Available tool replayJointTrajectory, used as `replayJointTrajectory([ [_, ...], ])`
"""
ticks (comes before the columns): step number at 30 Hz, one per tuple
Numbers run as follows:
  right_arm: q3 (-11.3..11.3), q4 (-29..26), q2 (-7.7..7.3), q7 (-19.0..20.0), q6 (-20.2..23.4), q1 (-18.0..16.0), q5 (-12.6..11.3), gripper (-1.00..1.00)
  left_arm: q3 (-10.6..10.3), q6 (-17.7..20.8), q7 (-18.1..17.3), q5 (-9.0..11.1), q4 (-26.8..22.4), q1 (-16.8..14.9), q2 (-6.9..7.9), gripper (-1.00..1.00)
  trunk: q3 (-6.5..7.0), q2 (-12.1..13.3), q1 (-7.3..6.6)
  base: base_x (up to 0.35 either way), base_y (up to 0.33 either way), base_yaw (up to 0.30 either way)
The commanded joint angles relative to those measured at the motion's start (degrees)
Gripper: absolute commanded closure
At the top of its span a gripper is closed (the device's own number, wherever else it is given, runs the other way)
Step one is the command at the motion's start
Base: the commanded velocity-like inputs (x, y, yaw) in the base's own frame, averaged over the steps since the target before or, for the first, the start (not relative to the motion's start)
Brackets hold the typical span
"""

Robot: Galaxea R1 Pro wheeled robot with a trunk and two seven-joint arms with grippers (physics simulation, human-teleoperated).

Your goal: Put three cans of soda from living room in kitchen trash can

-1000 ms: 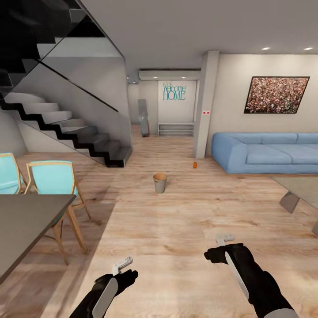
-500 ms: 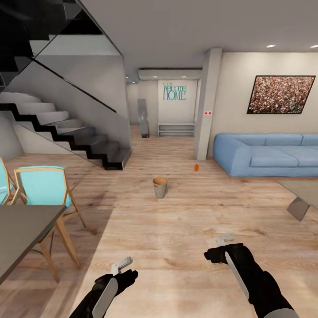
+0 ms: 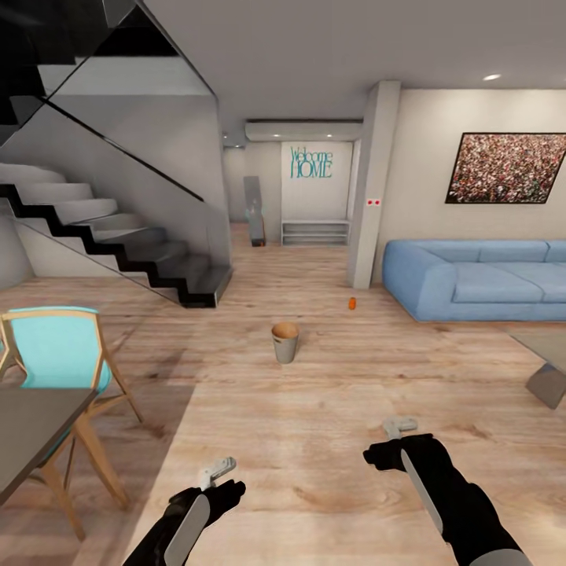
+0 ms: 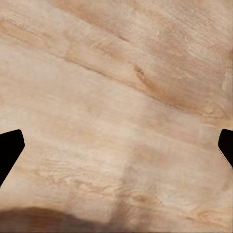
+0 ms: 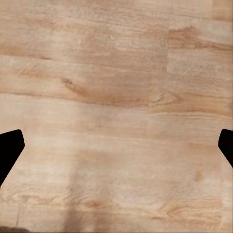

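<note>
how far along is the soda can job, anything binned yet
Nothing looks binned: the trash can stands on the plank floor, its brown inside looking empty from here. In hand: nothing, the left tool and right tool are open over bare floor. Left: an orange can stands beyond the bin, near the sofa.

Home interior, open-plan living area. Evidence: light plank floor throughout, light-blue sofa against the far wall, framed picture above it. "Welcome HOME" lettering on the wall at the end of the hallway, low shelf below it. Black-and-grey staircase with glass side panel on the left. Dining corner near the camera: dark table with a turquoise wood-framed chair. Recessed ceiling light.
</note>
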Motion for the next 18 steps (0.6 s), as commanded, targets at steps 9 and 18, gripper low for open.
replayJointTrajectory([
  [9,-0.4,4.3,0.16,0.0,0.4,-0.8,-0.1,-1.0,0.0,0.0,0.2,0.0,0.0,0.0,0.0,-1.0,0.0,0.0,0.0,0.346,0.0,0.0],
  [18,-0.4,6.4,0.18,0.0,0.0,-1.2,-0.3,-1.0,0.0,-0.1,0.2,0.0,0.0,0.0,0.0,-1.0,0.0,0.0,0.0,0.346,0.0,0.0],
])
